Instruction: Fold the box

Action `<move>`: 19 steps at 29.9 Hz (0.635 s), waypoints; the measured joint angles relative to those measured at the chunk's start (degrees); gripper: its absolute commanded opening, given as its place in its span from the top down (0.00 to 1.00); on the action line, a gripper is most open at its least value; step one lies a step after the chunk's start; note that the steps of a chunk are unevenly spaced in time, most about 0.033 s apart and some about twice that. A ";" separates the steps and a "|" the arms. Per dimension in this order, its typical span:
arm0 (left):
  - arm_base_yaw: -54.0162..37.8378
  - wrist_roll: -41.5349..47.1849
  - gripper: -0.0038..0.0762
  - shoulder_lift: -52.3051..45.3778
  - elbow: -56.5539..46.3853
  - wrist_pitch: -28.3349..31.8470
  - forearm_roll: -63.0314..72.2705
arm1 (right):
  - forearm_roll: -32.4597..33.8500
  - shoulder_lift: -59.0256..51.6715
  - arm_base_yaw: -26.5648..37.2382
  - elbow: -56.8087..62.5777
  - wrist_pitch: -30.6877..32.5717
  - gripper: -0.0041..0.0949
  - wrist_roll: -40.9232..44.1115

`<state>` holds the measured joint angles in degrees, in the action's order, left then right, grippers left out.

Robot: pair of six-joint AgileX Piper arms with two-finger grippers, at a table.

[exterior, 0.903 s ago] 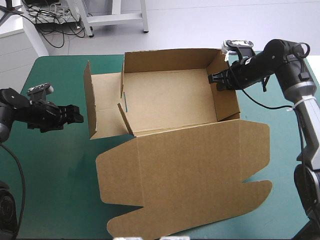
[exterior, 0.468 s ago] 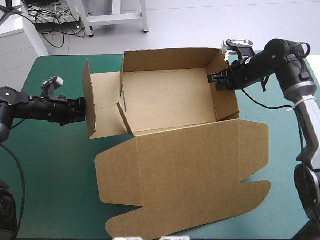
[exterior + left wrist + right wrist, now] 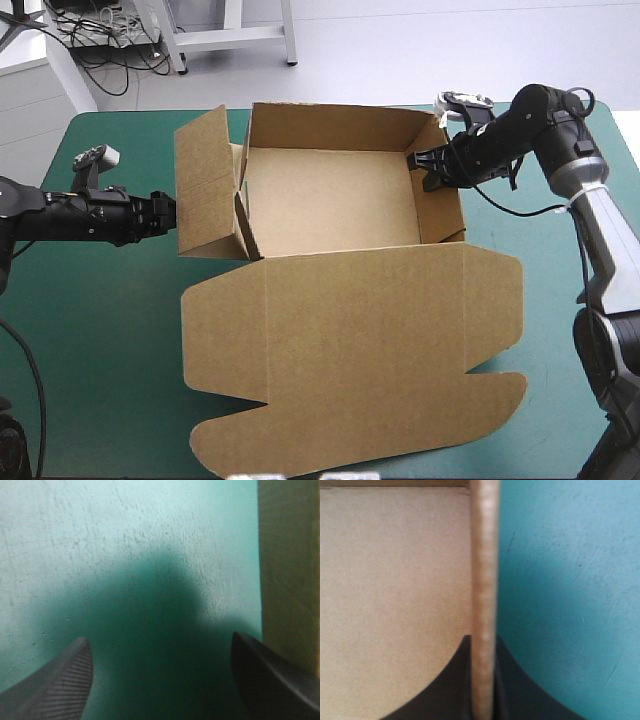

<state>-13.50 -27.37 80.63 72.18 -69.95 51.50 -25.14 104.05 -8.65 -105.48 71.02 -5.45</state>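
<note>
The brown box stands as an open tray at the table's far middle, with its back wall and right wall raised. Its wide lid lies flat toward the front. The left outer flap stands nearly upright. My left gripper is open, well above the cover, with its tips at that flap's outer face. In the left wrist view the left gripper shows the board beside one finger. My right gripper is shut on the right wall's top edge, one finger on each side.
The teal-green cover shows to the left of the lid and along the right side. The lid's front tabs reach close to the table's front edge. The box's back wall stands near the far edge.
My left gripper advanced to the box and the left flap tipped inward. The whole box and my right gripper shifted slightly left.
</note>
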 measured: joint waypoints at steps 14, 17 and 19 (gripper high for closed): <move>0.00 -0.16 0.27 -4.06 0.00 -0.32 1.66 | -0.56 2.03 -7.81 2.74 -8.61 0.98 0.35; 0.00 -0.16 0.27 -4.96 0.00 -0.35 1.66 | -0.56 2.53 -9.53 2.74 -10.47 0.98 0.35; 0.00 -0.16 0.27 -5.73 0.00 -0.35 1.70 | -0.50 3.08 -10.26 2.74 -11.32 0.98 0.41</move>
<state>-13.50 -27.53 74.89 72.18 -70.30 53.20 -25.64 107.13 -18.91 -102.74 59.71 -5.04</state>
